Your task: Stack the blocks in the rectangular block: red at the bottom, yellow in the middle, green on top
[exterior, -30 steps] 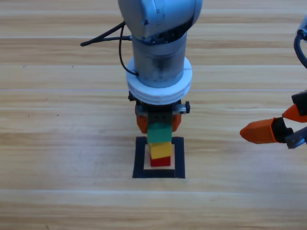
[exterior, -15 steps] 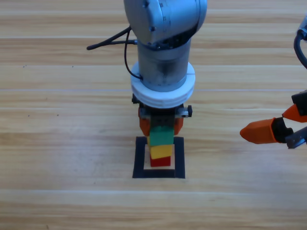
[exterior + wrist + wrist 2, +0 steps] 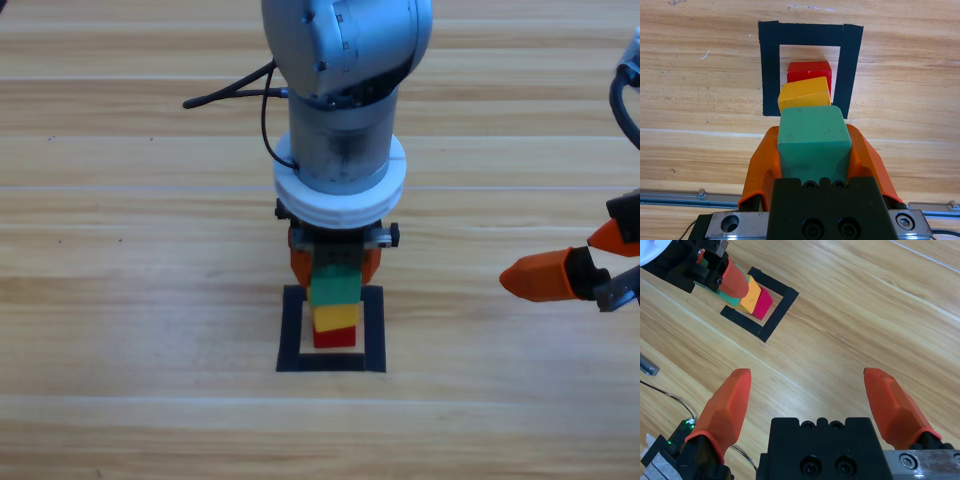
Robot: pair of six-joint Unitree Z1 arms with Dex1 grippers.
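Observation:
Inside the black tape rectangular block (image 3: 292, 330) stands the stack: red (image 3: 335, 338) on the table, yellow (image 3: 336, 317) on it, green (image 3: 335, 285) uppermost. My left gripper (image 3: 335, 268) comes down from the top and is shut on the green cube (image 3: 810, 145), one orange jaw against each side. In the left wrist view the yellow cube (image 3: 802, 95) sits turned slightly on the red cube (image 3: 809, 71). Whether green rests fully on yellow is hidden. My right gripper (image 3: 565, 250) waits open at the right edge, away from the stack.
A black cable (image 3: 225, 92) trails over the table behind the left arm. In the right wrist view the tape outline (image 3: 780, 310) and stack lie far up-left of the open right gripper (image 3: 807, 375), with bare wood between.
The left arm has shifted a little to the right and the green cube has come down slightly onto the stack. The right gripper has held still.

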